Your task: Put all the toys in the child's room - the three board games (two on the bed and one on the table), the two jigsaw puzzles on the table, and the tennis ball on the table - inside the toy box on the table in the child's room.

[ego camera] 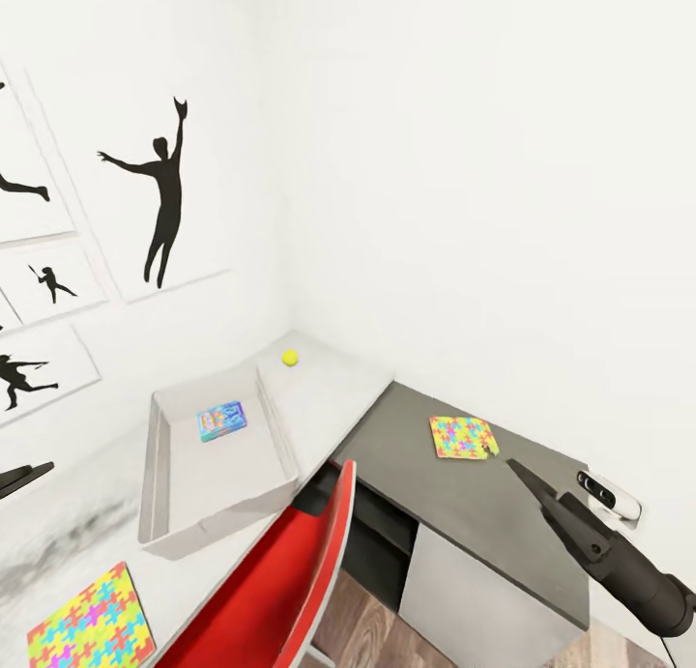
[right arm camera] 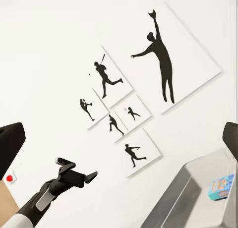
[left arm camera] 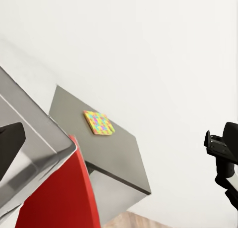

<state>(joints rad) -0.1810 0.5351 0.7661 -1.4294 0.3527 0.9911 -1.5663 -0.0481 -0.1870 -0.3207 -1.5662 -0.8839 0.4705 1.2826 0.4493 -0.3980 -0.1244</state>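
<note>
toy box light grey | chair red | tennis ball yellow

Jigsaw puzzle on grey cabinet (flat)

A matte black right arm tapers into slim pointed black gripper fingers; the other arm turns white toward its base.
</note>
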